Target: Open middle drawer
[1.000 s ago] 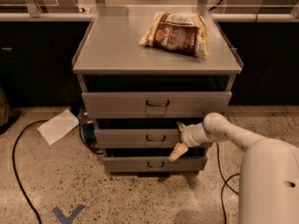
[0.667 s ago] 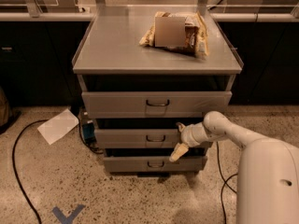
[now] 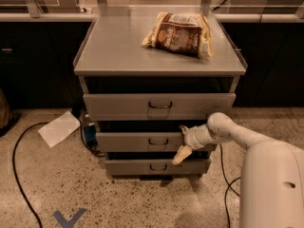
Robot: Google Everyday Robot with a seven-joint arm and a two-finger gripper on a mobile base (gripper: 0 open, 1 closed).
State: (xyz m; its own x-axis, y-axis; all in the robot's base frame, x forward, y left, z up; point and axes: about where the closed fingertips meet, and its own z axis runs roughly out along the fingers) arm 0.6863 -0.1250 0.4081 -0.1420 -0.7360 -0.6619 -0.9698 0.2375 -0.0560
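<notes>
The middle drawer [image 3: 137,142] is a long low grey front with a small dark wire handle [image 3: 158,141] at its centre, set in the grey metal cabinet [image 3: 118,56]. Its front stands slightly forward, with a dark gap above it. My gripper [image 3: 182,141] is at the right part of this front, just right of the handle. It is open, with one finger [image 3: 182,128] at the panel's top edge and the cream finger [image 3: 181,155] at its bottom edge. It holds nothing.
A taller, wider drawer front [image 3: 118,107] is above and a narrower one [image 3: 128,167] below. A brown snack bag [image 3: 179,33] lies on the cabinet top. A white paper [image 3: 59,128], a black cable [image 3: 19,175] and blue tape [image 3: 69,217] are on the floor at left.
</notes>
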